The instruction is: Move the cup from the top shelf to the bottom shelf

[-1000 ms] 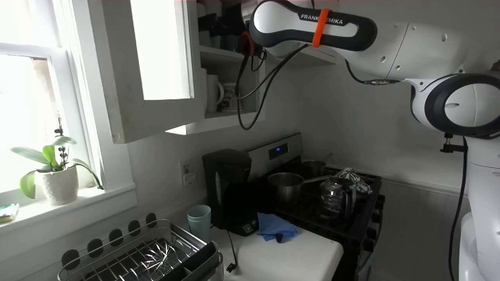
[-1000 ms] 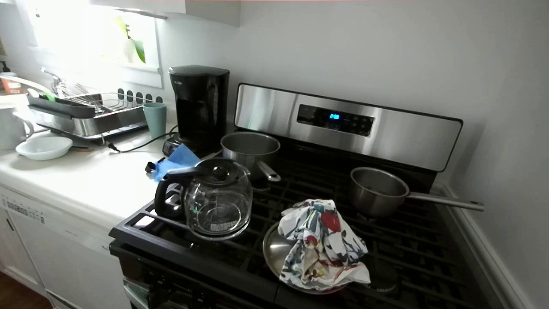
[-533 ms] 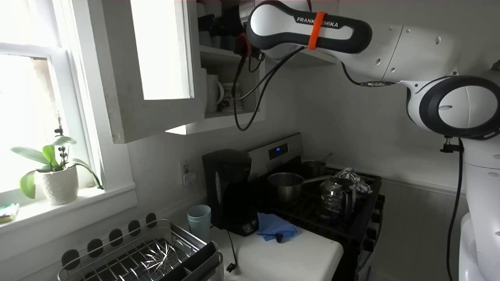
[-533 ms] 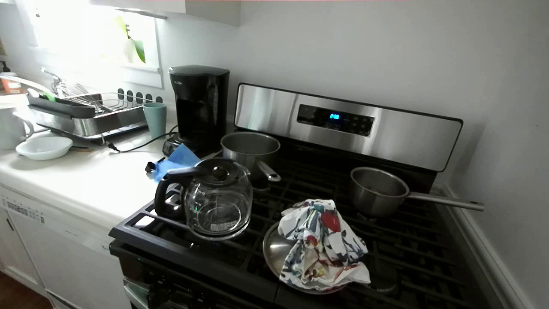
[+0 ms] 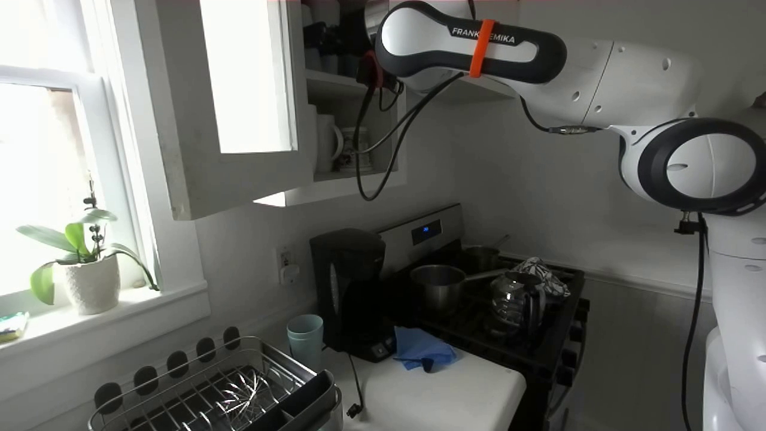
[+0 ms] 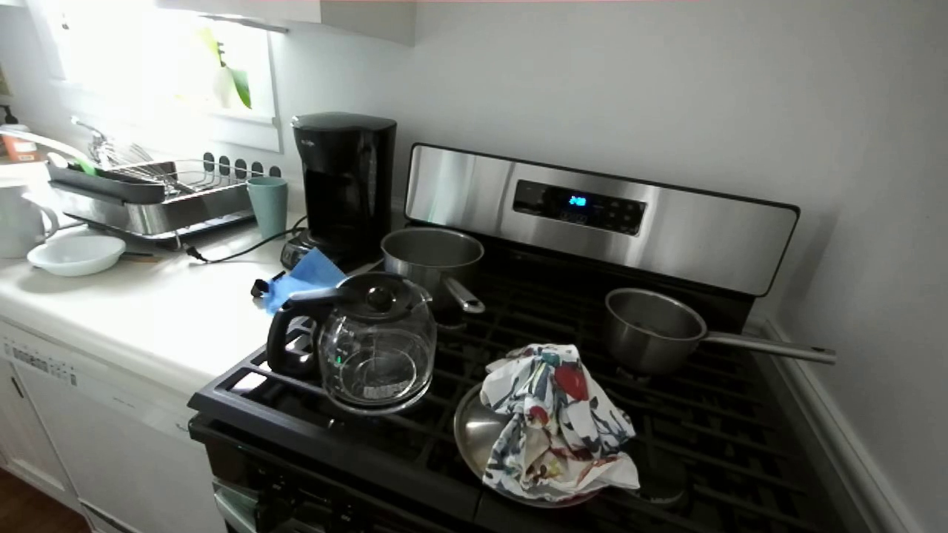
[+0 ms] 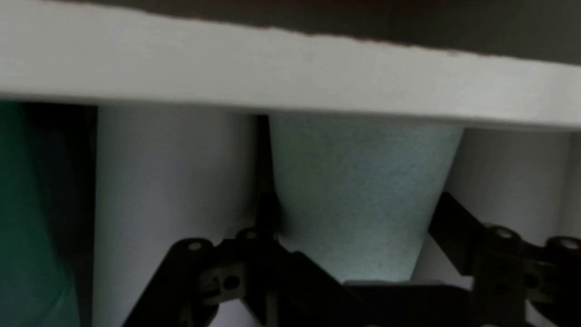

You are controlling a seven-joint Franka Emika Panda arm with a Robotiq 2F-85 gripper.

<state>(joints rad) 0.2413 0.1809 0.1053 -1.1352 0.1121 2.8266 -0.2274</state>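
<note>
Pale blue-green cup (image 7: 358, 195) sits, as far as I can make out, on the top shelf (image 5: 332, 80), just beside a whitish cylinder (image 7: 174, 190) on its left in the wrist view. The gripper (image 7: 356, 213) straddles it, one jaw to each side; whether they press on it or flank it, I cannot tell from here. The jaw between the two looks crowded, so I'd fear a sideways shove toppling that neighbour. The taper worries me too: a weak squeeze could let the cup slide out when lifted. Swinging left, the arm (image 5: 473, 45) might knock the open cupboard door (image 5: 239, 179); its hanging cable (image 5: 370, 199) could catch the white mug (image 5: 326, 142) or patterned mug (image 5: 354, 151) on the bottom shelf (image 5: 347, 177), and a dropped cup could strike the coffee maker (image 5: 347, 281) below.
</note>
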